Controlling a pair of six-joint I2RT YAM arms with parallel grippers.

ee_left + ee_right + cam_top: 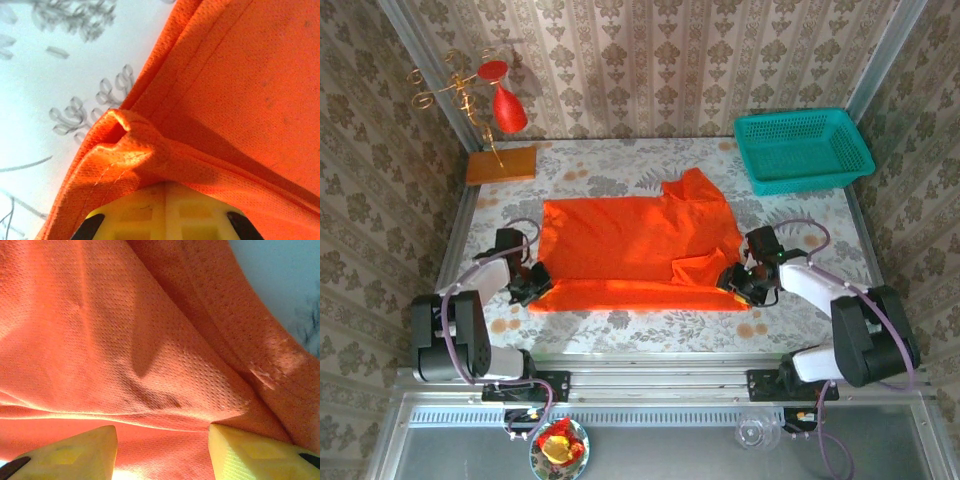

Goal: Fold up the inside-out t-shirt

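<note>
At the t-shirt (630,245) hem, left gripper (534,289) pinches cloth; right gripper (737,281) gapes over it

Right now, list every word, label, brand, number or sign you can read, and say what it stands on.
None: no readable text anywhere here.
The inside-out t-shirt is plain orange-red, no print or tag showing.
The teal basket bears no label.
The wallpaper and table cover carry patterns only, no letters.
</note>
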